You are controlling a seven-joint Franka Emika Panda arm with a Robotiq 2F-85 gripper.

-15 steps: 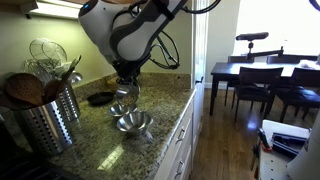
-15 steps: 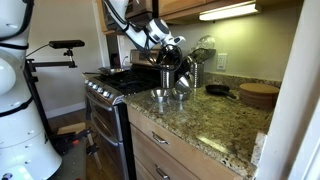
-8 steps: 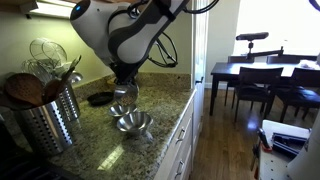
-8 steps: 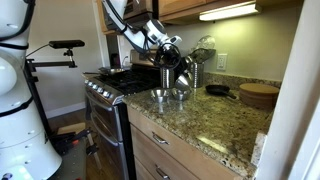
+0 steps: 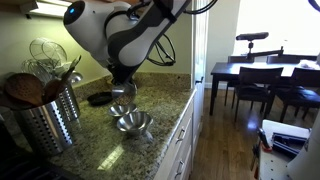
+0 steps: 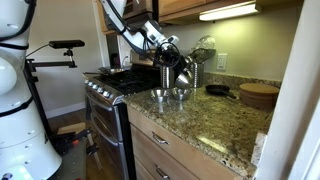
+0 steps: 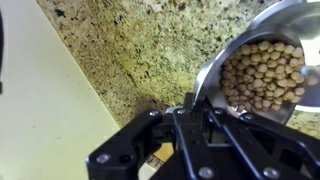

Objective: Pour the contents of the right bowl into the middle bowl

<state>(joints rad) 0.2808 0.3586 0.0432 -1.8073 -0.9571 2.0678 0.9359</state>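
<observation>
My gripper [image 7: 190,112] is shut on the rim of a steel bowl [image 7: 262,70] full of small tan beans. In both exterior views it holds this bowl [image 5: 123,92] [image 6: 184,72] above the granite counter [image 5: 160,105]. Two more steel bowls stand on the counter below it: one near the front edge [image 5: 133,123] [image 6: 158,96] and one just behind it [image 5: 120,108] [image 6: 180,95]. What they hold is not visible. In the wrist view the beans sit inside the held bowl.
A perforated steel utensil holder [image 5: 45,118] with wooden spoons stands at the counter's near end. A small black dish [image 5: 100,98] lies behind the bowls. A stove [image 6: 110,88] adjoins the counter, and a round wooden board [image 6: 258,95] lies farther along it.
The arm's upper links have shifted slightly sideways. The gripper and the held bowl stay at about the same spot above the counter bowls.
</observation>
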